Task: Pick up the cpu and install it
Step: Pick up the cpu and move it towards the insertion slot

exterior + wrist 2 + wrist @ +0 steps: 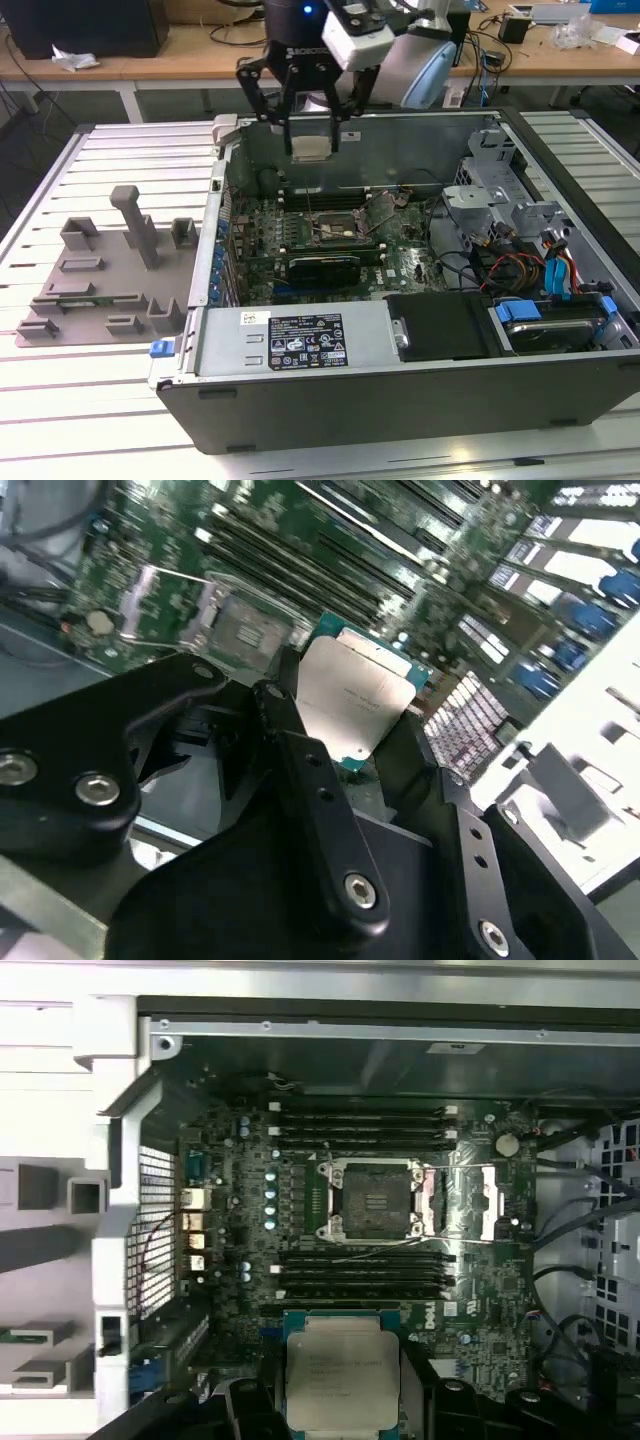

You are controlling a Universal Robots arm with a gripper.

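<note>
Nearest in the exterior view, across the lower part of the frame, the grey wall of the computer case (400,400) is seen. At the middle left the grey moulded tray (100,290) lies on the slatted table (60,420).

Further in, at the centre of the frame, the green motherboard (420,265) lies flat in the case, and the square socket (335,228) is set into it. In the first wrist view the socket (375,1198) appears uncovered, with its metal frame seemingly swung aside.

Farthest back, at the upper centre of the exterior view, the gripper (312,140) is held over the far side of the case, well clear of the board. The cpu (311,148) is carried between its fingers.

The relation that matters is judged to be this. The socket lies below the cpu, nearer the camera and slightly toward the exterior view's right, and the two are well apart.

In the first wrist view the cpu (342,1372) is seen flat, metal top toward the camera. Its edges run roughly parallel to those of the socket frame, so little turning seems called for.

In the second wrist view the black fingers (300,750) are seen closed against opposite edges of the cpu (355,695), which is clamped firmly and touched by nothing else.
</note>
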